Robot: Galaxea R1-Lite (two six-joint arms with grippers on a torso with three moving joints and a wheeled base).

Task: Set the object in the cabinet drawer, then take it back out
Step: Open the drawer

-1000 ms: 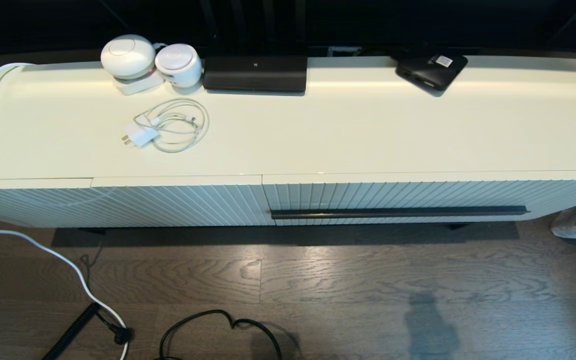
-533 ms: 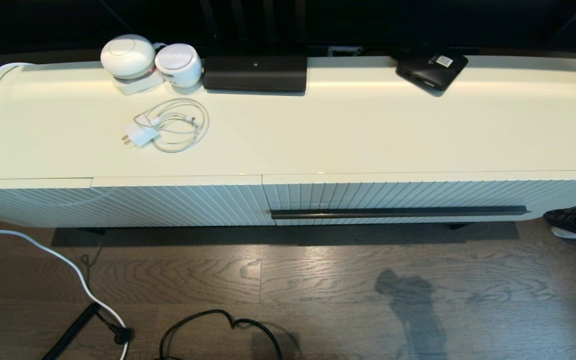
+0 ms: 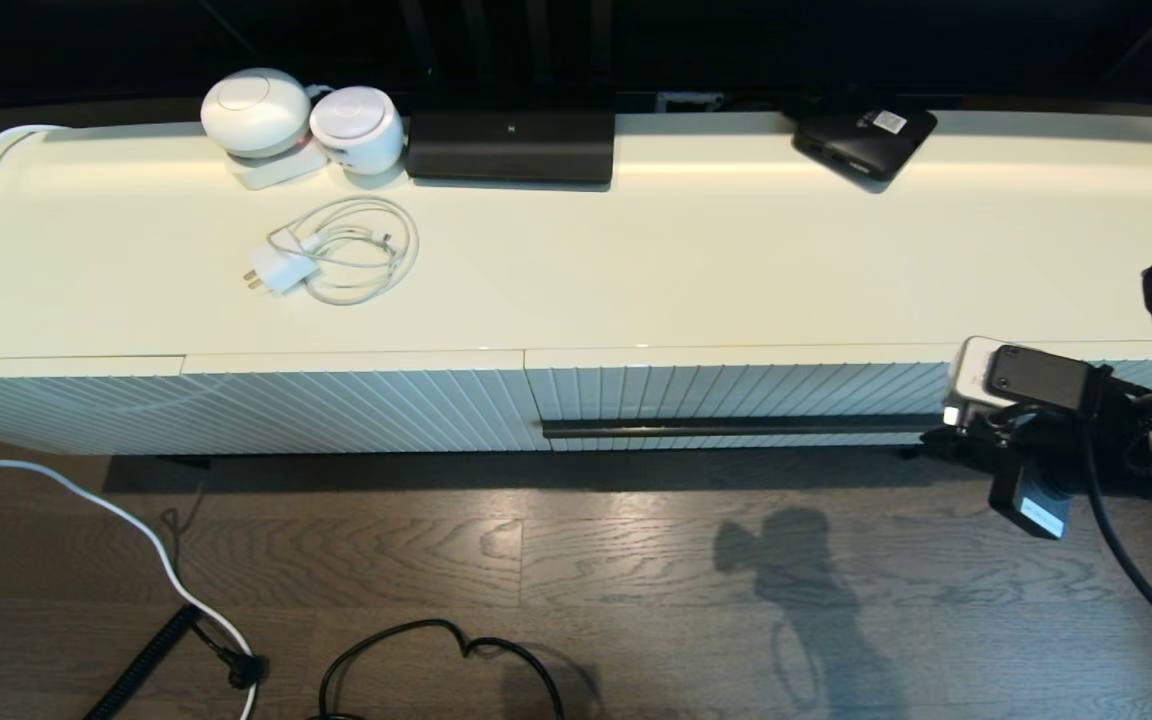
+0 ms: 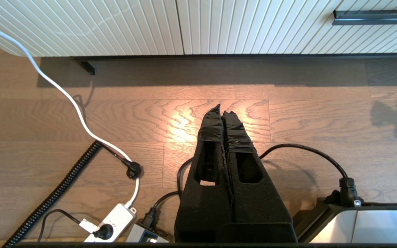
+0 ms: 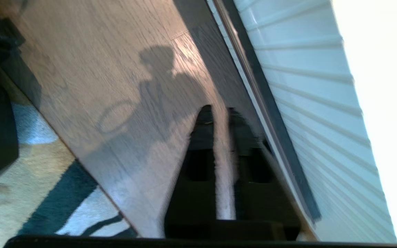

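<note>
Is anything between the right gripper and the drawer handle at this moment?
Nothing visible. The right gripper, jaws slightly parted and empty, hangs close beside the bar handle near its right end, with only bare floor around it. The drawer is shut.

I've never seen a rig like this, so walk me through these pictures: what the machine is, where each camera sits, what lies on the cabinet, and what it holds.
This is a two-armed robot. The wide picture comes from a camera on its head, looking down at a cream cabinet. The other two come from cameras on its wrists. On top lie two white round devices, a coiled white charger cable, a wide black device and a flat black box. The drawer is closed. The right end effector hangs near the right end of its dark handle, fingers slightly apart, holding nothing. The left end effector is parked above the floor, shut and empty. No umbrella shows anywhere.
</note>
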